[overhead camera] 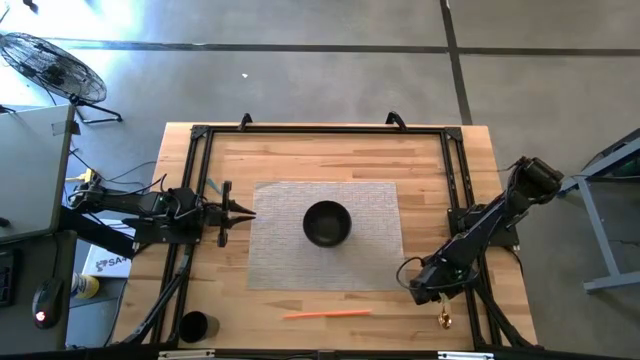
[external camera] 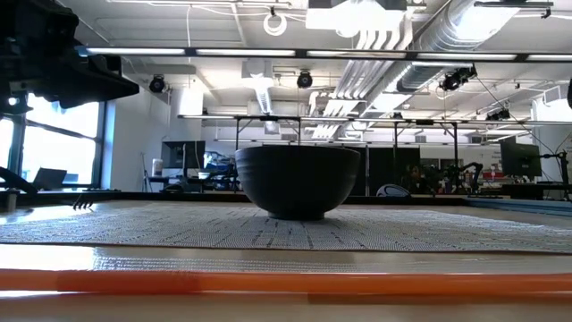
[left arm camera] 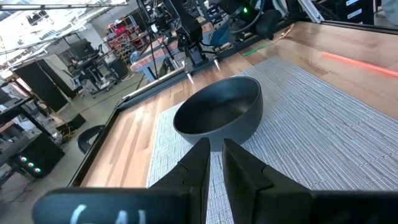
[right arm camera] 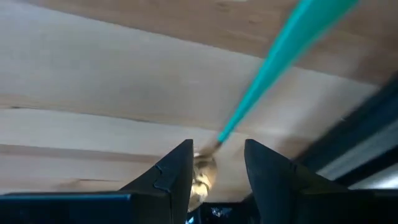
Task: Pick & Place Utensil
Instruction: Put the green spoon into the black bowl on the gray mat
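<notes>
- The teal-handled utensil point(right arm camera: 277, 71) is lying on the bare wood at the right front corner of the surface point(overhead camera: 300, 150). Its gold end point(overhead camera: 443, 320) is showing just beyond the right arm in the high view.
- The right gripper point(right arm camera: 217, 146) is hanging low over that gold end with its fingers point(right arm camera: 177, 168) spread apart. The gold end is sitting in the gap between them, closer to one finger, and they are not clenching it. I judge this to be the line-up for a grasp, with the fingers straddling the utensil where the handle meets the head.
- The black bowl point(overhead camera: 327, 223) is standing upright in the middle of the grey woven mat point(overhead camera: 375, 200), well apart from the utensil. It is probably waiting there as the drop-off spot.
- A thin orange stick point(overhead camera: 327, 313) is lying along the front edge of the surface, just off the mat and between the bowl and the camera in the low view.
- The left gripper point(left arm camera: 214, 144) is waiting at the mat's left edge, pointing at the bowl. Its fingers are drawn almost together and grasping nothing.
- A dark cup point(overhead camera: 193, 326) is standing at the left front corner.
- Counting: one teal-handled utensil, one orange stick, one bowl, one mat, one cup and two arms.
</notes>
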